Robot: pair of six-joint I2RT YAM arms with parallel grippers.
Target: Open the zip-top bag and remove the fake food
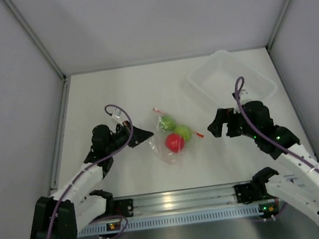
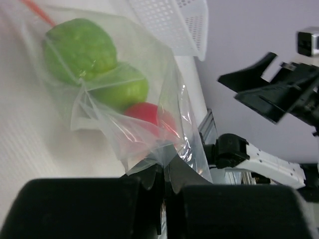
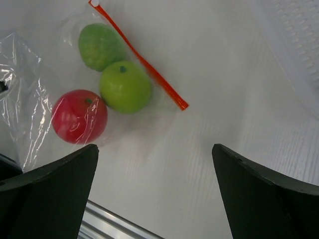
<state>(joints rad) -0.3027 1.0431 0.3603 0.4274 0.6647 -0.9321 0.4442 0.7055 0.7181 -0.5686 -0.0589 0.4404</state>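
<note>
Left wrist, left claw (image 2: 165, 175) clamped on crinkly clear zip-top bag (image 2: 107, 122), round fake food (image 2: 79, 50) inside, right claw (image 3: 154, 152) apart

Clear zip-top bag (image 1: 169, 151) lying mid-table (image 1: 116, 95), fake food (image 1: 175, 142) inside, two green balls beyond one red, left gripper (image 1: 148, 136) tip at its left edge, right gripper (image 1: 212, 129) near its right side, clear tub (image 1: 232, 81) far right.

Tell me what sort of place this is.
Probably a robot lab test cell: a white table walled by blank panels, robot arms bolted to a metal rail, and props only, a zip-top bag of fake food and a clear tub.
</note>
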